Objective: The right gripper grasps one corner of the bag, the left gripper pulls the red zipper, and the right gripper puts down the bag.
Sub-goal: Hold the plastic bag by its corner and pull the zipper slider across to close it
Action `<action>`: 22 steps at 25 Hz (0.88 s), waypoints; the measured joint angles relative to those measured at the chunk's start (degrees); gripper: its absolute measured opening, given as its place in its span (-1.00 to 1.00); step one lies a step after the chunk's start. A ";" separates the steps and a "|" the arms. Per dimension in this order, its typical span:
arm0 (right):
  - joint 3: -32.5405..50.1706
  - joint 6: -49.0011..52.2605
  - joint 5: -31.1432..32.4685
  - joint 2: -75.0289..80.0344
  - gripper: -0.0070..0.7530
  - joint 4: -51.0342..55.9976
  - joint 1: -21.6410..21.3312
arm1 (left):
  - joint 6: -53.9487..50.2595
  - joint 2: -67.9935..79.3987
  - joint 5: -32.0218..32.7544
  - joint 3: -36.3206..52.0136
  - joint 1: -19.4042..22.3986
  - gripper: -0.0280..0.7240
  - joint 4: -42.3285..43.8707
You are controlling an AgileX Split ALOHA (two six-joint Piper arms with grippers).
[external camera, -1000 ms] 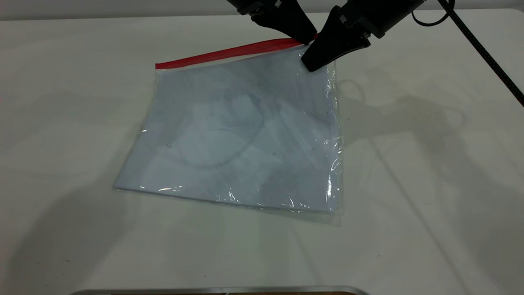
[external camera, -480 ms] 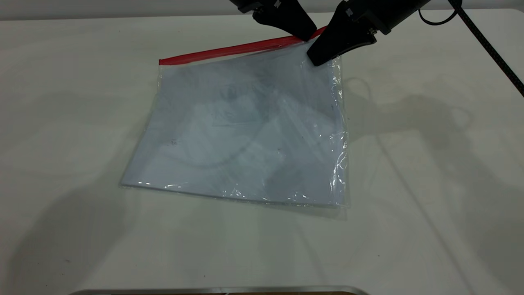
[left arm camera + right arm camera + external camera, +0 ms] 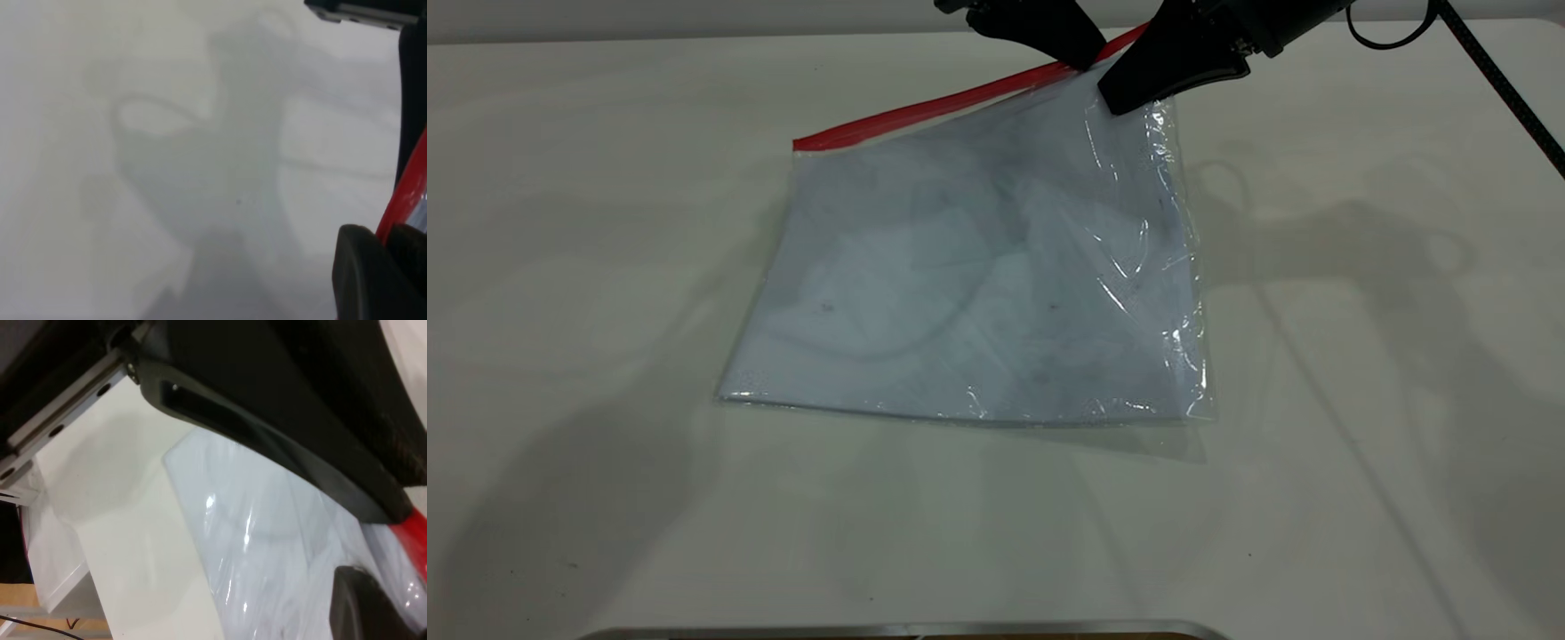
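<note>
The clear bag [image 3: 978,284] with white sheets lies on the white table [image 3: 560,267], its far right side lifted. The red zipper [image 3: 943,102] runs along its far edge, rising to the right. My right gripper [image 3: 1125,100], with the braided cable, is shut on the corner of the bag, and the corner is hidden under its jaws. It also shows in the right wrist view [image 3: 373,543], clamped on the plastic [image 3: 267,540]. My left gripper [image 3: 1087,60] is shut on the red zipper [image 3: 408,193] just beside it. The slider tab is hidden.
A black braided cable [image 3: 1494,80] trails across the table's far right. A metal rim [image 3: 907,629] runs along the near edge. Arm shadows fall on the table to the right of the bag.
Both grippers have moved a little away from the camera, drawing the bag's far right corner along. The whole bag has slid right and away from the camera, its red edge now steeper.
</note>
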 joint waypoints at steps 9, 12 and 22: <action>0.00 -0.41 0.14 0.00 -0.89 0.71 -0.52 | 0.00 0.00 -0.55 0.00 0.00 -0.74 0.97; 0.05 -0.44 0.89 0.10 -0.89 1.57 -1.14 | 0.00 -0.05 -0.62 -0.06 0.05 -0.73 1.16; 0.05 -2.83 2.81 0.10 -0.89 5.92 -3.34 | 0.05 -0.05 -1.39 -0.10 3.12 -0.72 5.04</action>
